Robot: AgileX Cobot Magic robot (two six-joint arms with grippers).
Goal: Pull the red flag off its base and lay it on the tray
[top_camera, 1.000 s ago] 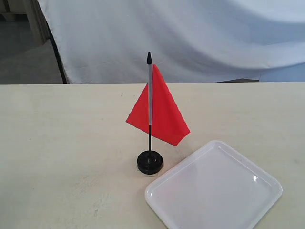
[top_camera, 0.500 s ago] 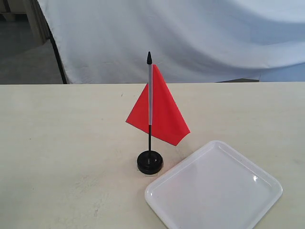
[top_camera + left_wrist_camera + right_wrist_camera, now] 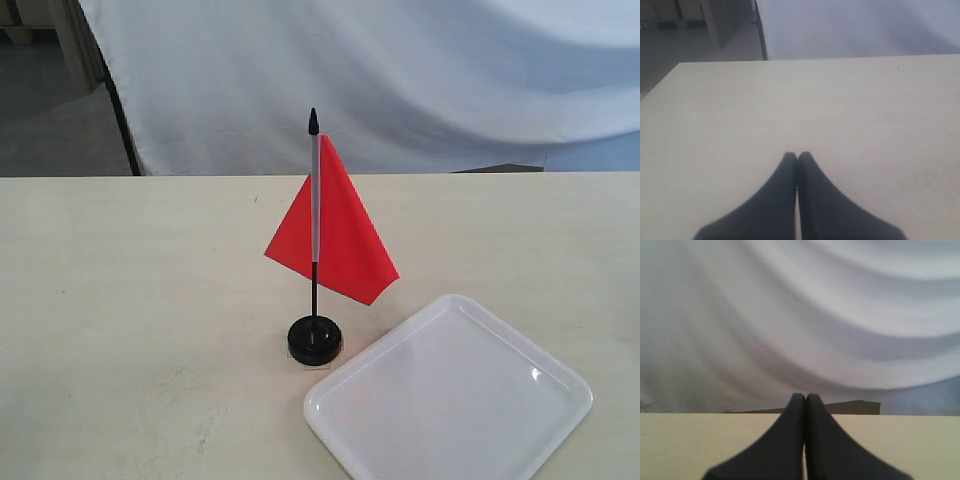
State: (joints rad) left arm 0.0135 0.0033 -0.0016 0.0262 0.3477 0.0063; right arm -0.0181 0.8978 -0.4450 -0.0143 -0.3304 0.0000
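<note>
The red flag [image 3: 340,235] stands upright on its thin black stick, plugged into the small round black base [image 3: 314,340] near the middle of the table. Just right of the base lies the white tray [image 3: 450,395], with nothing in it. Neither arm shows in the exterior view. In the left wrist view my left gripper [image 3: 797,156] is shut over bare tabletop, holding nothing. My right gripper [image 3: 805,397] is likewise shut and holds nothing, high over the table and facing the white cloth. Flag, base and tray do not appear in either wrist view.
A white cloth backdrop [image 3: 400,80] hangs behind the table's far edge [image 3: 150,177]. A dark stand pole [image 3: 118,110] and floor show at the back left. The table's left corner [image 3: 680,64] appears in the left wrist view.
</note>
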